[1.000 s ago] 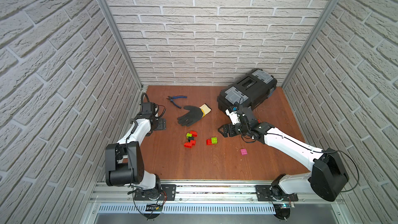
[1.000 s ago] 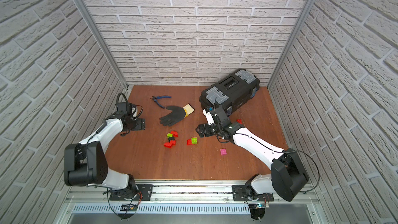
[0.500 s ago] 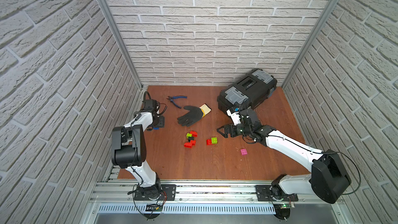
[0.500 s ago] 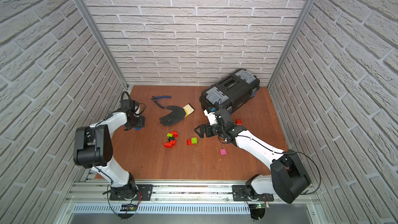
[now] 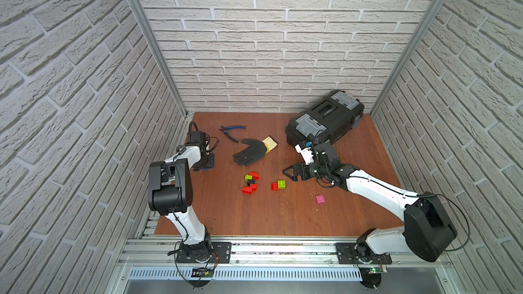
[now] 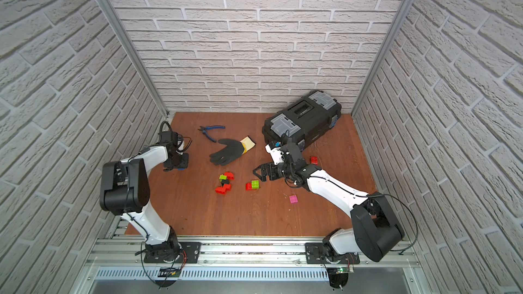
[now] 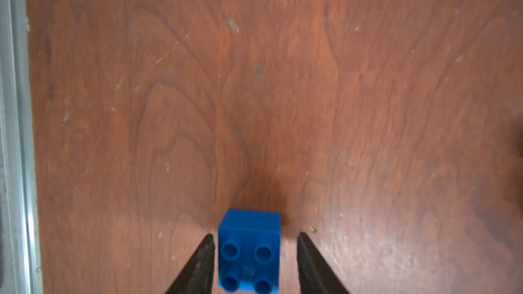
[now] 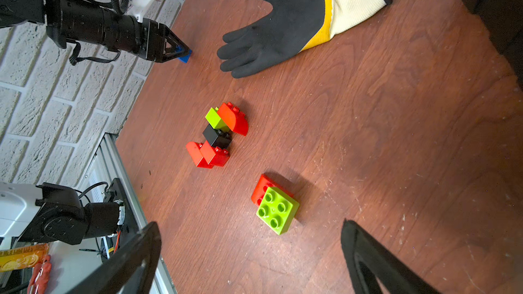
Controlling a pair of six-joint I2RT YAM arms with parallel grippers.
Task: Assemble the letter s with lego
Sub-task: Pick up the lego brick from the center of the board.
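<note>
Left gripper (image 7: 254, 235) narrowed around blue brick (image 7: 249, 253), not yet clamping, right gripper (image 8: 250, 222) spread wide, empty.

A robot lab cell: faux-brick panel walls (image 5: 268, 38) and aluminium base rail (image 5: 283, 250).

White brick walls (image 5: 283, 38) three sides; reddish wood tabletop (image 5: 254, 216); aluminium rail (image 5: 283, 250) front.

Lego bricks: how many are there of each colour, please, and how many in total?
Red bricks: 5
Lime green bricks: 2
Black brick: 1
Blue brick: 1
Pink brick: 1
Total: 10
</note>
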